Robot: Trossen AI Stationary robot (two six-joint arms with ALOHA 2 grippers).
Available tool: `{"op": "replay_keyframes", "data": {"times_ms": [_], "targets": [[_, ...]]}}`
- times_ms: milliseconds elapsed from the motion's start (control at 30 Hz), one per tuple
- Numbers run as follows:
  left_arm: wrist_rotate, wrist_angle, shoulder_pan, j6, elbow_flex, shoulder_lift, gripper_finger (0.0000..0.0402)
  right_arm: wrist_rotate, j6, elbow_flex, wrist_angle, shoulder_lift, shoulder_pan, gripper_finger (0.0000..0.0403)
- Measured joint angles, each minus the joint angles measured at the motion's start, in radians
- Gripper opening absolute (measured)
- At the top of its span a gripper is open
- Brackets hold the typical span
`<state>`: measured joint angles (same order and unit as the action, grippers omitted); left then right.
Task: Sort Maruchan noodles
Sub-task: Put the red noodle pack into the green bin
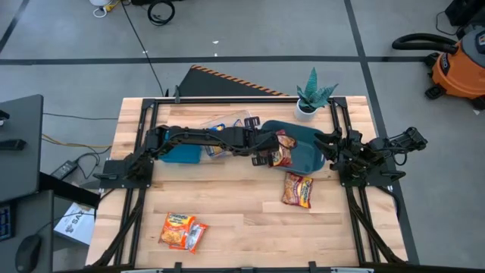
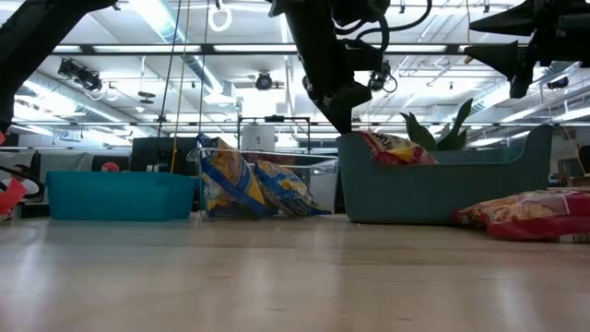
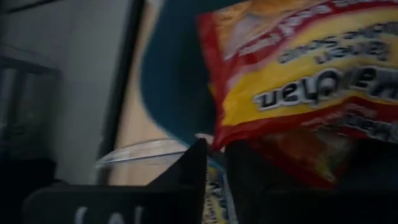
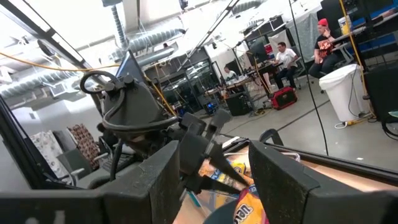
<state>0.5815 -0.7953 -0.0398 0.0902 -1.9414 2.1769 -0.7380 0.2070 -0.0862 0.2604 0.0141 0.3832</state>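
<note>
My left gripper (image 1: pixel 273 152) (image 3: pixel 215 152) reaches across to the left wall of the dark teal bin (image 1: pixel 307 152) (image 2: pixel 442 189) and is shut on a red-and-yellow noodle packet (image 1: pixel 283 148) (image 2: pixel 396 148). My right gripper (image 1: pixel 331 144) (image 4: pixel 217 174) waits open at the bin's right side, holding nothing. Another red-and-yellow packet (image 1: pixel 297 189) (image 2: pixel 530 214) lies flat on the table in front of the bin. Two orange-and-yellow packets (image 1: pixel 182 230) lie near the table's near edge. Blue-and-yellow packets (image 1: pixel 220 129) (image 2: pixel 244 184) stand leaning in the clear tray (image 1: pixel 241 117). My left gripper pinches the red-and-yellow packet by a corner (image 3: pixel 219 138), only at the free ends of its fingers (image 3: pixel 196 158). It comes from above, slanting from the table's left. The packet sticks out over the bin's rim (image 2: pixel 369 140), and the bin wall hides its lower part.
A light teal bin (image 1: pixel 182 153) (image 2: pixel 120 195) stands under the left arm at the table's left. A potted plant (image 1: pixel 311 98) stands at the far edge behind the dark bin. Bare wood lies in the middle and near part of the table (image 1: pixel 242 205).
</note>
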Motion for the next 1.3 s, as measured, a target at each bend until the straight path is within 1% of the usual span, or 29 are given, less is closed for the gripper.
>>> {"op": "replay_keyframes", "data": {"times_ms": [100, 200, 300, 367, 533, 600, 733, 767, 867, 967, 1133, 1300], "targets": [[0.066, 0.008, 0.008, 0.001, -0.023, 0.0, 0.0091, 0.0, 0.0, 0.0, 0.0, 0.0, 0.0, 0.0199], [0.079, 0.046, 0.02, 0.032, -0.046, 0.0, 0.0105, 0.0, 0.0, 0.0, 0.0, 0.0, 0.0, 0.0199], [0.09, 0.08, 0.038, 0.057, -0.077, 0.0, 0.0107, 0.0, 0.0, 0.0, 0.0, 0.0, 0.0, 0.0199], [0.05, 0.134, 0.051, 0.076, -0.08, -0.002, 0.0106, 0.0, 0.0, 0.0, 0.0, 0.0, 0.0, 0.0199], [-0.172, 0.213, 0.073, 0.077, -0.08, 0.013, 0.0103, 0.0, 0.0, 0.0, 0.0, 0.0, 0.0, 0.0199], [-0.199, 0.178, 0.074, 0.059, -0.077, 0.023, 0.0103, 0.0, 0.0, 0.0, 0.0, 0.0, 0.0, 0.0199], [-0.19, 0.156, 0.056, 0.039, -0.074, 0.06, 0.0103, -0.001, 0.0, 0.0, 0.001, 0.0, 0.0, 0.0199], [-0.18, 0.183, 0.049, 0.033, -0.076, 0.074, 0.0103, -0.001, 0.0, 0.0, 0.0, 0.0, 0.0, 0.0199], [-0.119, 0.166, 0.03, 0.019, -0.074, 0.115, 0.0103, 0.005, 0.0, 0.0, 0.006, 0.0, 0.0, 0.0199], [-0.116, 0.139, 0.013, -0.015, -0.076, 0.138, 0.0103, 0.002, 0.0, 0.0, 0.011, 0.001, 0.0, 0.0199], [-0.111, 0.099, 0.001, -0.031, -0.075, 0.135, 0.0102, 0.001, 0.0, 0.0, 0.02, 0.002, 0.0, 0.0199], [-0.101, 0.121, 0.02, -0.019, -0.073, 0.08, 0.0102, 0.003, 0.0, 0.0, 0.026, 0.004, 0.0, 0.0199]]}}
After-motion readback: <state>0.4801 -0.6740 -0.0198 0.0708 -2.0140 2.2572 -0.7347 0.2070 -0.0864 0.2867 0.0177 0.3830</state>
